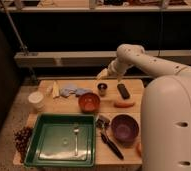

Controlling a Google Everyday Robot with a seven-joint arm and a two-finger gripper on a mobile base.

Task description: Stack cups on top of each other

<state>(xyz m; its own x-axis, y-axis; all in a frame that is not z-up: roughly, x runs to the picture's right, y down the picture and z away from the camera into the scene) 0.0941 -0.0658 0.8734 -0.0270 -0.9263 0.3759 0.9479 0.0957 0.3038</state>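
A small dark shiny metal cup [102, 89] stands upright on the wooden table [64, 107], behind the orange-red bowl. A pale, slightly larger cup [36, 100] stands upright at the table's far left edge. My gripper [104, 75], with a yellowish tip, hangs at the end of the white arm, just above and slightly behind the metal cup and not touching it. It holds nothing that I can see. The two cups stand well apart.
An orange-red bowl [89, 102] and a purple bowl [124, 127] sit on the table. A green tray [46, 142] holds a fork. A crumpled blue thing [70, 91], a black oblong object [123, 90], an orange sausage-shaped item [124, 104], a dark utensil [109, 142] and grapes [22, 137] lie around.
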